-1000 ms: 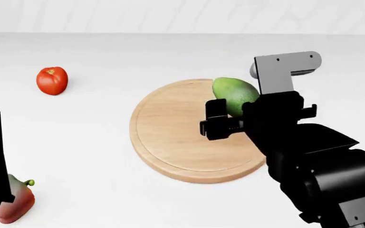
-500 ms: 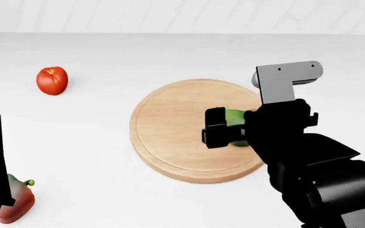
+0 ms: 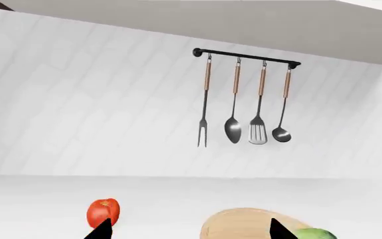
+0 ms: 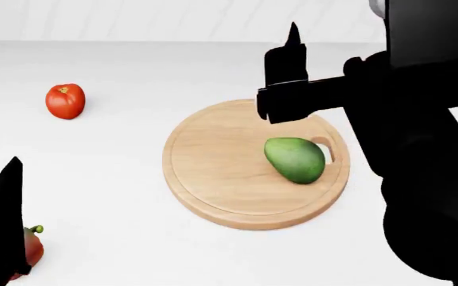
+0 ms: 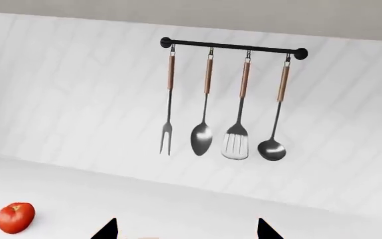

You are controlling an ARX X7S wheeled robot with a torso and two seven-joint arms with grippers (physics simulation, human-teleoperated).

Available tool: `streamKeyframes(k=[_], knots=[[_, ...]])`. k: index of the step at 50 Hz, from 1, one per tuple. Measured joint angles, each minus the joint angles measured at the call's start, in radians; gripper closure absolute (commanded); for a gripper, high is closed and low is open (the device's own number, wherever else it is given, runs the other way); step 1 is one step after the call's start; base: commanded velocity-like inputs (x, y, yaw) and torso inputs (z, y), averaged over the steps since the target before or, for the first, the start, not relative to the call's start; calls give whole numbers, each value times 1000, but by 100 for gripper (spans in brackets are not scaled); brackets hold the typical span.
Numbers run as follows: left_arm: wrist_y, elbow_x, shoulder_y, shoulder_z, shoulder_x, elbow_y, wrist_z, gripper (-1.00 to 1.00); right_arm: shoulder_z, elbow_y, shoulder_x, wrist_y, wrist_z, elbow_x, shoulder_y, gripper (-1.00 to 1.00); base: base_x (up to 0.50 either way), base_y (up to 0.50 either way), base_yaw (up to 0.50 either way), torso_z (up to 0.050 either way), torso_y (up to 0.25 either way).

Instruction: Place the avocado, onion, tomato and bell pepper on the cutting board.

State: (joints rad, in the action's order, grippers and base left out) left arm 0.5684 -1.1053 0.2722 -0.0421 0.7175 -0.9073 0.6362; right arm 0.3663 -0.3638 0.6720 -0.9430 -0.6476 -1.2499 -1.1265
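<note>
The green avocado (image 4: pixel 295 159) lies on the round wooden cutting board (image 4: pixel 213 161), next to the board's hole, with nothing gripping it. My right gripper (image 5: pixel 185 228) is open and empty; its black fingers (image 4: pixel 286 65) hang high above the board's far edge. The red tomato (image 4: pixel 65 100) sits on the white counter, far left of the board. The bell pepper (image 4: pixel 30 249) rests near the lower left corner, half hidden behind a finger (image 4: pixel 2 226) of my left gripper (image 3: pixel 189 231), which is open and empty. The left wrist view shows the tomato (image 3: pixel 103 212), the board (image 3: pixel 244 224) and the avocado (image 3: pixel 314 234). The onion is out of view.
A black rail with a fork, spoon, spatula and ladle (image 5: pixel 234 124) hangs on the tiled back wall. The white counter (image 4: pixel 117 167) stretches between the tomato and the board. My right arm's dark bulk (image 4: pixel 428 179) fills the right side of the head view.
My right gripper has let go of the avocado and risen well above the board. The avocado now lies on the board. The left gripper finger has shifted slightly.
</note>
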Motion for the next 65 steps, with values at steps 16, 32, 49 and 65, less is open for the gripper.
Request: streamKeyframes(k=[16, 32, 49, 65], knots=[[67, -266, -86, 39, 141, -30, 125, -100, -104, -303, 75, -23, -241, -250, 88, -100, 0, 0, 0, 0, 0], [75, -287, -208, 53, 161, -48, 173, -100, -145, -403, 105, -2, -295, -320, 150, -100, 0, 0, 0, 0, 0], [84, -201, -240, 36, 136, 9, 180, -100, -176, -439, 133, 26, -306, -348, 202, -100, 0, 0, 0, 0, 0], [107, -116, -178, -26, 97, 123, 142, -100, -185, -459, 147, 41, -328, -375, 215, -100, 0, 0, 0, 0, 0]])
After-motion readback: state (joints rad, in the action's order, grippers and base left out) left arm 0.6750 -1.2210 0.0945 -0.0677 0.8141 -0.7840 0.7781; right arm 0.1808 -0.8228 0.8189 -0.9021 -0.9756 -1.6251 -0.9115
